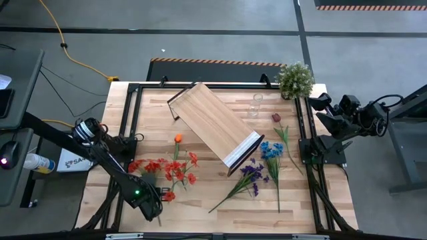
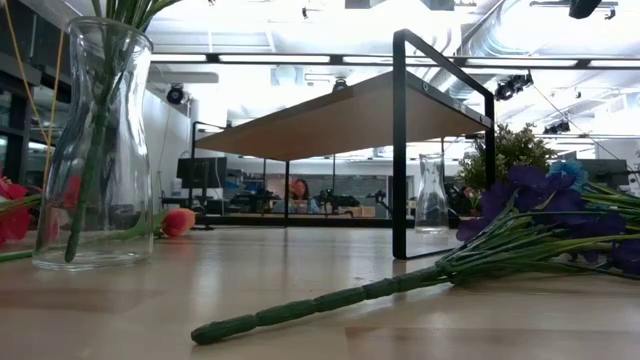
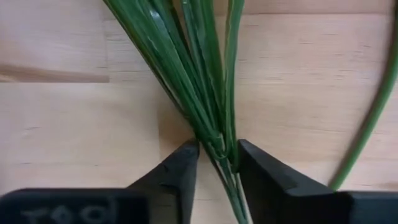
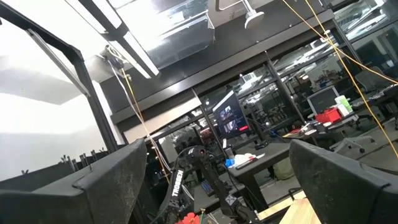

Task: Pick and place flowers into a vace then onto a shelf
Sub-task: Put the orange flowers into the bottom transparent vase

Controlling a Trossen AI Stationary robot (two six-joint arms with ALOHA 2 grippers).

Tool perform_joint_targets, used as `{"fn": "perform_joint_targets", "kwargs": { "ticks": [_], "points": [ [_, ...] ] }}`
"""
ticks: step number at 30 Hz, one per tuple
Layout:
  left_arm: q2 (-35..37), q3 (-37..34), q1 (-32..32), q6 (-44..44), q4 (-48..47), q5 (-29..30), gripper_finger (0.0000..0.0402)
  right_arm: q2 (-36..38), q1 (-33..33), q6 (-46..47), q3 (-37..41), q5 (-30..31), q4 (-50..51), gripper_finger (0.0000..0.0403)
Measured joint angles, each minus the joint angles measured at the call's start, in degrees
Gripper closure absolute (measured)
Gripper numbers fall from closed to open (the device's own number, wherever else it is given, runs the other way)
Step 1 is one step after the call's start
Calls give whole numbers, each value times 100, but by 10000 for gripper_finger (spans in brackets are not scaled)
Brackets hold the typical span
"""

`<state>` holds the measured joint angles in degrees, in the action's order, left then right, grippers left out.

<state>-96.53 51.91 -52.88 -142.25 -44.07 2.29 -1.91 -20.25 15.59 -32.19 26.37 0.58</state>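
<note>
Red flowers (image 1: 163, 170) lie at the table's near left, where my left gripper (image 1: 157, 200) points down, closing on a bunch of thin green stalks (image 3: 205, 81). In the low view a glass vase (image 2: 95, 140) stands close by with green stalks in it; whether those are the same ones I cannot tell. A second vase (image 1: 256, 105) stands beside the shelf (image 1: 213, 127). Orange (image 1: 178, 139), maroon (image 1: 276, 118), blue (image 1: 271, 150) and purple flowers (image 1: 252, 173) lie on the table. My right gripper (image 4: 217, 186) waits open, raised at the right edge. My left gripper is closing on several green stalks (image 3: 219, 152) between its two fingers (image 3: 186, 165), where the stalks run together into a bundle. The fingers come from above, pointing down. From there the stalks fan out over the tabletop; their blooms lie outside the wrist view.
A bushy potted plant (image 1: 295, 79) stands at the far right corner. The shelf lies slantwise across the table's middle, its white-edged end (image 1: 241, 150) toward the near side. A purple flower's long stalk (image 2: 330, 300) slants toward the near left. Another loose stalk (image 3: 373, 112) curves beside the left gripper.
</note>
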Motion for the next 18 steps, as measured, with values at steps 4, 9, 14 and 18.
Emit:
{"fn": "perform_joint_targets", "kwargs": {
  "ticks": [4,9,14,18],
  "points": [
    [0,-3,0,10,-34,-90,299,0,0,-11,0,0,1,22],
    [0,-3,0,-12,-81,-178,353,0,0,-13,0,0,2,22],
    [0,-6,0,-41,-91,-187,364,0,0,-8,0,0,2,22],
    [0,-3,0,-57,-108,-189,364,0,0,-2,0,0,2,22]
  ]
}}
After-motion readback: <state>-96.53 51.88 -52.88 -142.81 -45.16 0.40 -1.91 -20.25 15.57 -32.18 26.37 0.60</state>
